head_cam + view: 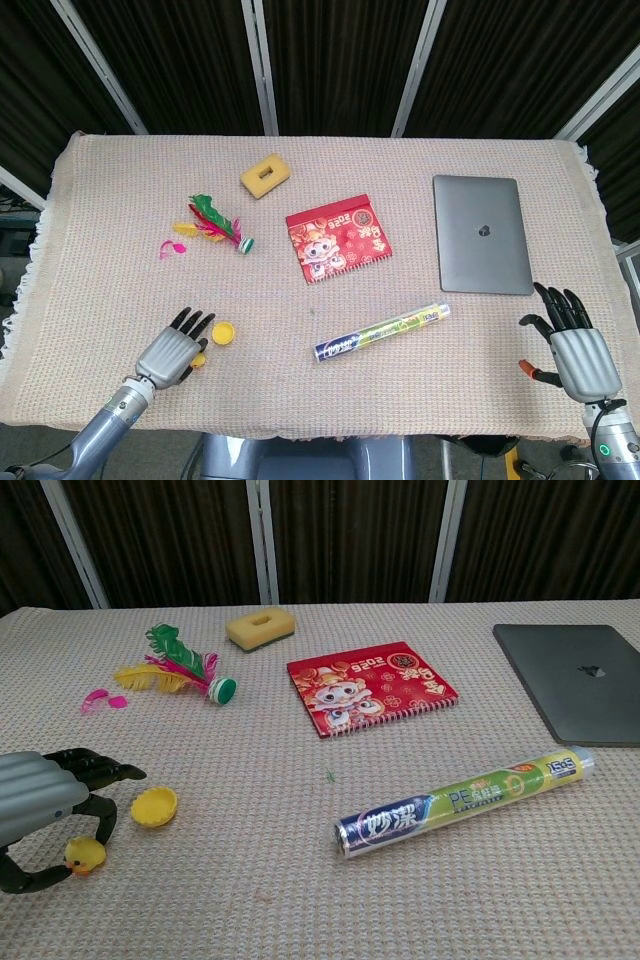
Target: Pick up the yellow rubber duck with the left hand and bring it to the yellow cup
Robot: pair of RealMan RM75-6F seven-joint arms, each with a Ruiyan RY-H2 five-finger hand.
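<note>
Yellow rubber duck (85, 856), small with an orange beak, sits near the front left corner of the cloth-covered table (100, 210), pinched between the dark thumb and curled fingers (100, 780) of the robot's left hand (45, 810); whether it is lifted off the cloth or resting on it I cannot tell. From the head view the duck is only a sliver of yellow under that hand (178, 350). Just beside the hand, toward the table's middle, lies the small yellow plastic cup (154, 806), upright with its open mouth facing up, apart from the duck. The right hand (572, 345) lies near the front right corner, palm down with its fingers spread and holding nothing; the tip of its thumb is orange. Further back on the left side is a feather shuttlecock (180, 670) in green, pink and yellow, with a loose pink feather (100, 698) near it. A yellow rectangular sponge (259, 629) with a hollow in its top lies toward the back edge. A red spiral-bound notebook (370, 687) with cartoon figures lies around the middle, a closed grey laptop (481, 247) on the right side, and a blue, green and yellow roll of plastic wrap (465, 802) lies slantwise toward the front edge.
</note>
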